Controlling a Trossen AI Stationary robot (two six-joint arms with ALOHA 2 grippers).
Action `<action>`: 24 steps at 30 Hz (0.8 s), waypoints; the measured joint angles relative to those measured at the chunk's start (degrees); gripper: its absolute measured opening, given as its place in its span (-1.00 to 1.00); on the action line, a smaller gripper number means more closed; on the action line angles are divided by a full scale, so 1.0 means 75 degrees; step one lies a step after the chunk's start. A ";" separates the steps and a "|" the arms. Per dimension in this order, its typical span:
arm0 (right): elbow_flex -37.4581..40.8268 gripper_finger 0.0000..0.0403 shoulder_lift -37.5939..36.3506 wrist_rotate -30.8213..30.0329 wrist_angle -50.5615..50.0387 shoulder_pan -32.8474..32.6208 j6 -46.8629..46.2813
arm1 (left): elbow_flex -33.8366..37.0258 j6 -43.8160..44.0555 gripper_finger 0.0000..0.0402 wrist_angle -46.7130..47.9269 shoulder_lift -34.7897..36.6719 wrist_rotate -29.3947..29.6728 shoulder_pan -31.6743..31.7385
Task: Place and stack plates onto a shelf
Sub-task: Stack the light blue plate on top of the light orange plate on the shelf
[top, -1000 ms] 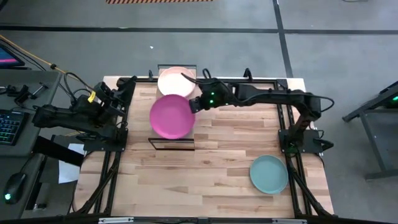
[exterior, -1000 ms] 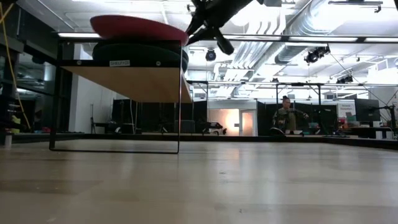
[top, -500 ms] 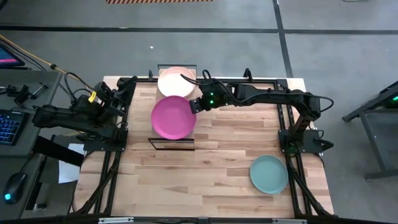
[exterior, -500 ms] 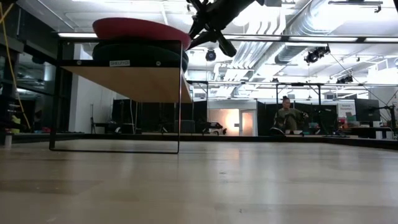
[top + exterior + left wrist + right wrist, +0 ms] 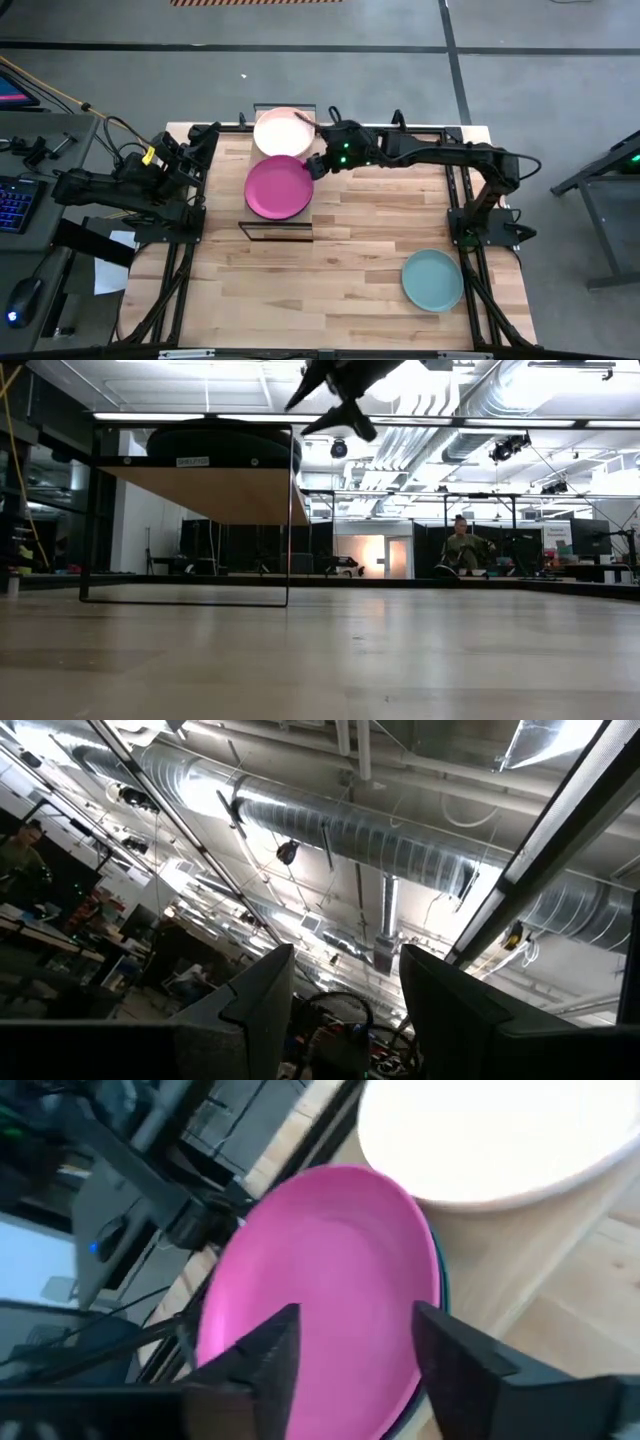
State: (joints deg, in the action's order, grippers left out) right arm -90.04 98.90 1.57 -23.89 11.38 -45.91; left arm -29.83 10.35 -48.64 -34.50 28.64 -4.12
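Right tool (image 5: 316, 165) above wooden table (image 5: 380, 250)

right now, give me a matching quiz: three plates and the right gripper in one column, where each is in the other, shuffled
Things:
1. magenta plate
2. pale peach plate
3. light blue-green plate
4. right gripper

Places:
A. alone on the tabletop's near right part
B. far end of the shelf
C. open, by the magenta plate's right rim
D. top of the stack at the shelf's near end

Pairs: 1-D, 2-B, 3-A, 4-C
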 joint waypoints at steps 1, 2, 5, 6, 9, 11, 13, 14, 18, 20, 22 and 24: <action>0.0000 -0.09 -0.0100 0.0086 0.0038 0.0053 0.0140 | -0.0002 0.0000 -0.13 0.0000 0.0000 0.0000 0.0000; 0.0000 -0.04 -0.0230 0.0201 0.0046 0.0124 0.0272 | 0.0000 0.0000 -0.13 0.0023 0.0003 0.0000 0.0001; 0.0000 0.05 -0.0701 0.0403 -0.0045 0.0227 0.0815 | -0.0002 -0.0003 -0.13 0.0233 0.0003 0.0000 0.0001; 0.0000 0.07 -0.0908 0.0401 -0.0136 0.0222 0.1055 | -0.0002 -0.0019 -0.13 0.0363 0.0003 -0.0002 0.0001; 0.0000 0.10 -0.1492 0.0332 -0.0624 0.0041 0.1725 | -0.0002 -0.0190 -0.13 0.1136 0.0006 -0.0163 -0.0006; 0.0000 0.10 -0.1842 0.0013 -0.1240 -0.0172 0.2099 | -0.0002 -0.0178 -0.13 0.1965 -0.0014 -0.0396 -0.0009; 0.0000 0.10 -0.2163 -0.0455 -0.1890 -0.0446 0.2443 | -0.0002 0.0091 -0.13 0.2861 -0.0117 -0.0619 -0.0011; 0.0000 0.10 -0.2301 -0.0737 -0.2194 -0.0603 0.2577 | -0.0002 0.0289 -0.13 0.3252 -0.0215 -0.0740 -0.0009; 0.0000 0.10 -0.2710 -0.1374 -0.2917 -0.1226 0.2912 | 0.0003 0.0726 -0.13 0.4058 -0.0728 -0.1495 -0.0009; 0.0000 0.10 -0.2852 -0.1463 -0.2864 -0.1470 0.3081 | 0.0003 0.0710 -0.13 0.3988 -0.0940 -0.1802 -0.0009; 0.0000 0.10 -0.2948 -0.1643 -0.2693 -0.1662 0.3235 | 0.0001 0.0554 -0.13 0.3714 -0.1116 -0.1963 -0.0009; 0.0000 0.10 -0.2987 -0.1810 -0.2575 -0.1771 0.3374 | 0.0000 0.0364 -0.13 0.3502 -0.1203 -0.1965 -0.0009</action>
State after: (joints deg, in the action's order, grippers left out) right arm -90.04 76.50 -12.01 -43.20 -1.90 -20.60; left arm -29.83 13.08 -22.38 -43.52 13.91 -4.19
